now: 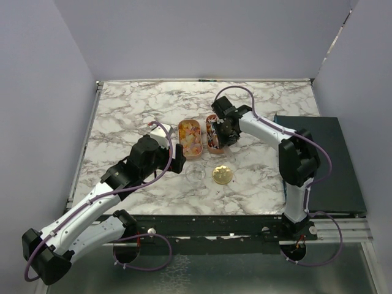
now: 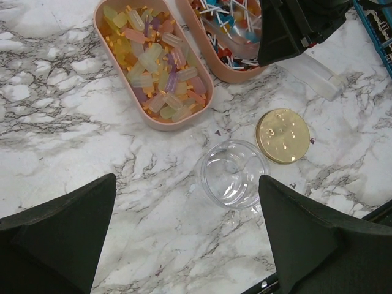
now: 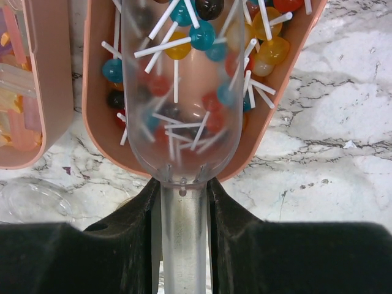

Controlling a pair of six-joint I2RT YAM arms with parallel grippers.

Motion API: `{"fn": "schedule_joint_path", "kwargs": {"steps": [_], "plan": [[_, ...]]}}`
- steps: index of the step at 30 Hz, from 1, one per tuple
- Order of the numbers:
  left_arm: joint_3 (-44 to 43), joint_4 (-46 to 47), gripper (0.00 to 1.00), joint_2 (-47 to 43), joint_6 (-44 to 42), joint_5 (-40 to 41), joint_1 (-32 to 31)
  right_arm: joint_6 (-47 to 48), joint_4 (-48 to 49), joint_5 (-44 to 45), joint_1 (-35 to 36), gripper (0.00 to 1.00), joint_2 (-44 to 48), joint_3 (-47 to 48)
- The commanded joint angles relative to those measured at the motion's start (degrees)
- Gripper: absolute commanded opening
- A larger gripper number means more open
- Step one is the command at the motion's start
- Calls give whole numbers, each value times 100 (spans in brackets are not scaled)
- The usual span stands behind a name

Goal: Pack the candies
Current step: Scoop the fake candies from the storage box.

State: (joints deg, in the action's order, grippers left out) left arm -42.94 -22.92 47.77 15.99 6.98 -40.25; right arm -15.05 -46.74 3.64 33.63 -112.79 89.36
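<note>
The marble table is carrying everything, and most of its surface is lying open, especially toward the far edge and the left side. A black panel is lying along the right edge, beyond the right arm's base. Walls are closing in the left, right and far sides, so wide swings outward are looking risky.

Two oval trays are sitting side by side at the centre, nearly touching: the left tray and the right tray. The candies are all sitting in these trays, orange-yellow ones in the left and stick-mounted red, blue and white ones in the right.

Just in front of the trays a clear jar is standing open and looking empty. A gold lid is lying flat just beside it, apart from it. So packing is looking barely begun; filling and capping are both remaining.

The right claw is clamping the handle of a clear scoop, whose bowl is lying over the right tray. Whether any candies are actually inside the bowl is hard to tell, because the scoop is see-through.

The left claw is hovering with its fingers wide apart near the jar, gripping nothing.

The tightest spot is the centre — trays, jar, lid and both claws are crowding together there, so the path from scoop to jar is looking short but narrow.
</note>
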Motion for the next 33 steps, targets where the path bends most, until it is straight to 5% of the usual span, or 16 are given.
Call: {"fn": "schedule_joint_path", "kwargs": {"steps": [1,33], "plan": [[27,-115,99,43,-78,185,-17,-13,-9,174,-40,0,299,-171],[13,-134,99,242,-87,423,8,461,1516,104,57,0,1699,-1847]]}}
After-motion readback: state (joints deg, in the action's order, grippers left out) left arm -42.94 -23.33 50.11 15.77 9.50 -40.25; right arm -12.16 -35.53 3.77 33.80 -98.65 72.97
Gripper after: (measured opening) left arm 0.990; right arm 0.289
